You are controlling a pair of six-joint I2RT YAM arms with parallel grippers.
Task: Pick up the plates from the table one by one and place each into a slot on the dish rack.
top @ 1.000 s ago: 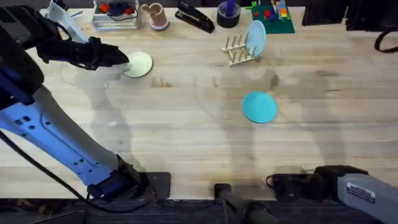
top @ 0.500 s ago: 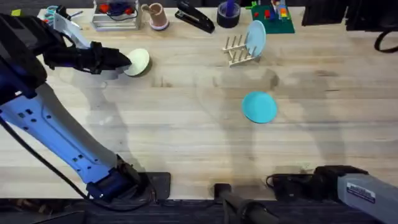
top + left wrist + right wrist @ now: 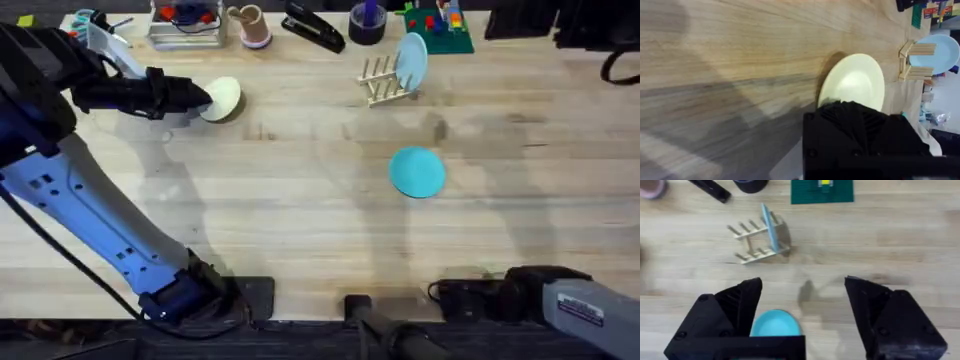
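Clamping the cream plate (image 3: 222, 98), left hand (image 3: 205, 97) shows no legible writing; right hand (image 3: 802, 312) apart

plate (image 3: 416, 171) mid table (image 3: 300, 220), rack (image 3: 382, 82) behind

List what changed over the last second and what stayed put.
The left gripper, shut on the cream-yellow plate, tipped it up off the table from lying flat. The turquoise plate, the dish rack with its light-blue plate, and the right gripper stayed.

The counter (image 3: 300, 210) is pale, matt, grainy wood; both plates, cream (image 3: 855, 82) and turquoise (image 3: 416, 171), look smooth plastic.
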